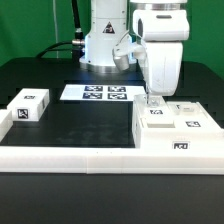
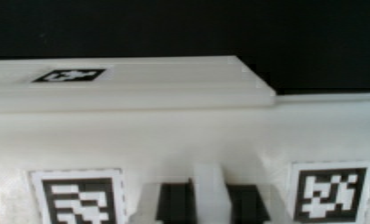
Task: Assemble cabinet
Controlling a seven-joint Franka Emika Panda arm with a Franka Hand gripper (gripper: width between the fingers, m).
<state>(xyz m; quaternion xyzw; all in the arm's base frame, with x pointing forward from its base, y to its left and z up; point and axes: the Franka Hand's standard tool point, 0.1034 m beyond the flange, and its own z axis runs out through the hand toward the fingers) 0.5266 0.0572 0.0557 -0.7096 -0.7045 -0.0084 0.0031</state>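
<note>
cabinet (image 1: pixel 178 128) sits at the exterior view's right, just behind the border rail (image 1: pixel 90 157). gripper (image 1: pixel 152 100) hangs directly over it. fingers (image 2: pixel 177 197) look close-set, and they pinch a thin white piece of it. judged light, rigid, slick plastic: grip a thin wall edge squarely.

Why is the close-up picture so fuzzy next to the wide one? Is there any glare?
Wrist view: soft all over, probably too close to focus; the tags on the cabinet smear at their edges, and its white faces nearly wash out. Exterior view: sharper and evenly lit, with a faint sheen on the black table and no hard shadows.
</note>
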